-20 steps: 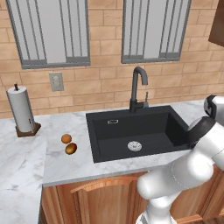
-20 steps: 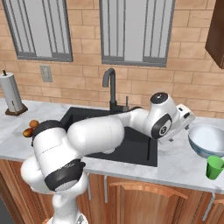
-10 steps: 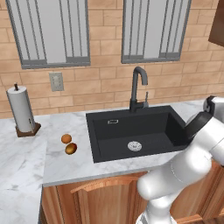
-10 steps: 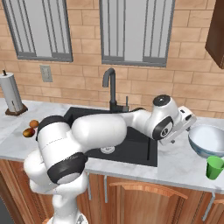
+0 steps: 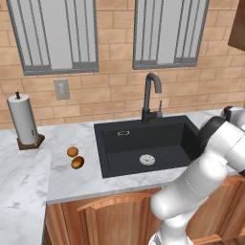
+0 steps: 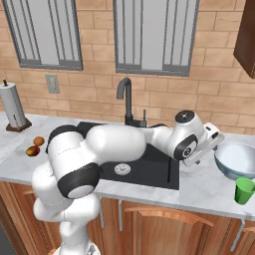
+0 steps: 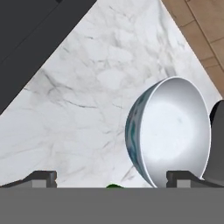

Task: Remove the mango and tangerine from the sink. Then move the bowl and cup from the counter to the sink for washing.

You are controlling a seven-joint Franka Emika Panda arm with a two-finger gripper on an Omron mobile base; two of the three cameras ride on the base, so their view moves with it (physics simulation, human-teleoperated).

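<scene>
The pincer [image 7: 111, 179] hangs released above the bowl [image 7: 170, 131] on the tabletop [image 7: 87, 100] (fruits already out). Its glossy rim could slip sideways if the fingers close off-centre.

Light is even and fairly bright, soft as in a rendered scene, with no clear single source. Shadows are faint: the paper towel roll [image 5: 22, 118] and the two fruits on the counter [image 5: 62, 177] cast almost none. The black sink [image 5: 143, 143] reads as a flat dark mass with little detail. The bowl [image 7: 170, 131] shows a soft pale sheen inside. Both base views are sharp; the hand view looks slightly soft and coarse, without edge distortion.
</scene>
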